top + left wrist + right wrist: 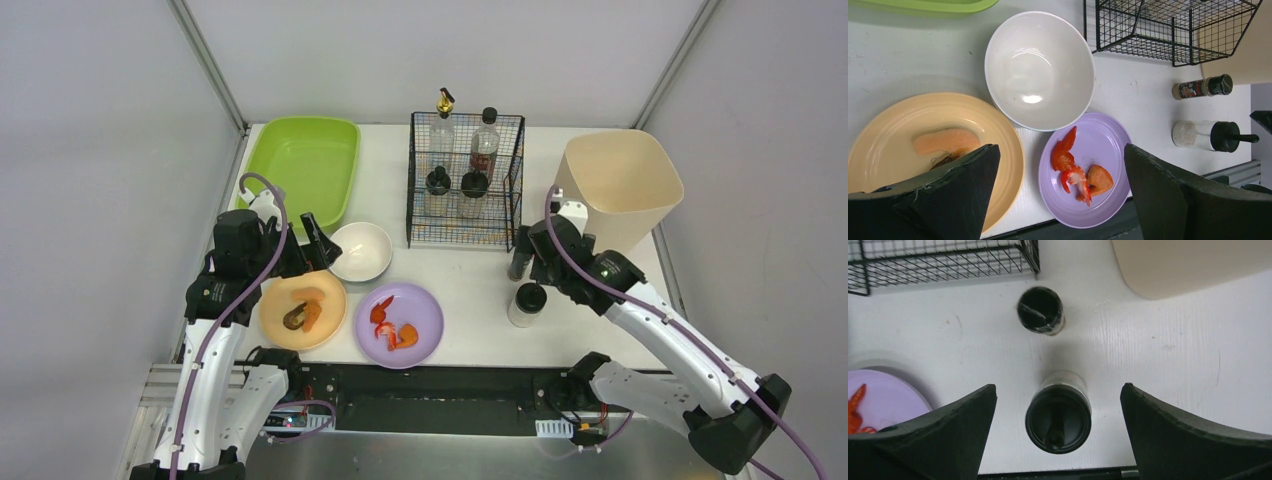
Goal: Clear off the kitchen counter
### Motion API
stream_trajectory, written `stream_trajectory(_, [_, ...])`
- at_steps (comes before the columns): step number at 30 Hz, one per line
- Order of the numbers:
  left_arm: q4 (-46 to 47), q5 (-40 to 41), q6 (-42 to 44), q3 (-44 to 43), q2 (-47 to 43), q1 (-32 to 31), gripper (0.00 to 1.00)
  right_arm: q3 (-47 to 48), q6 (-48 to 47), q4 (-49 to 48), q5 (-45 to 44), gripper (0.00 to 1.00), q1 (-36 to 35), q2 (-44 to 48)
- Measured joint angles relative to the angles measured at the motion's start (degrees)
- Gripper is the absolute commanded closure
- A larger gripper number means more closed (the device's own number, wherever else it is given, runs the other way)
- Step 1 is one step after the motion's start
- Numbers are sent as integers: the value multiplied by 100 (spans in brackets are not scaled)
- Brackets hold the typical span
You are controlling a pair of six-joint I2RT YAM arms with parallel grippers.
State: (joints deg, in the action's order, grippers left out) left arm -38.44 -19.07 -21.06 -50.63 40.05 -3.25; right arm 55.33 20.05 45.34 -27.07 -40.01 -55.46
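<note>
Your left gripper (1060, 151) is spread wide, holding nothing, above the yellow plate (888, 125) and purple plate (1108, 145). Your right gripper (1058, 390) gapes wide above the black-capped shaker (1058, 420), not touching it.

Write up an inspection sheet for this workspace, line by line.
Surface: kitchen counter, white, not yet cleared.
Job's things: white bowl, orange plate with food scraps, purple plate with shrimp scraps, spice jar and clear shaker, all loose on the counter.
Clutter: green tray, nothing in it; wire basket holding four bottles; beige bin at far right.
Grippers: left pincer open over the plates; right pincer open over the clear shaker.
Cables: purple cables along each arm.
Surroundings: grey walls; nothing else seen.
</note>
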Motion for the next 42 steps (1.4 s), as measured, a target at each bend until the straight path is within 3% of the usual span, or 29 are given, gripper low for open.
stream_trajectory(9, [0, -4, 0, 0, -2, 0, 0, -839, 496, 129, 184, 1, 0, 186])
stream_trajectory(27, [0, -17, 0, 0, 0, 0, 0, -1311, 752, -308, 765, 1, 0, 26])
stream_trajectory(36, [0, -17, 0, 0, 0, 0, 0, -1327, 774, -313, 848, 11, -94, -103])
stream_trajectory(42, [0, -17, 0, 0, 0, 0, 0, -1327, 793, -308, 835, 24, -162, -164])
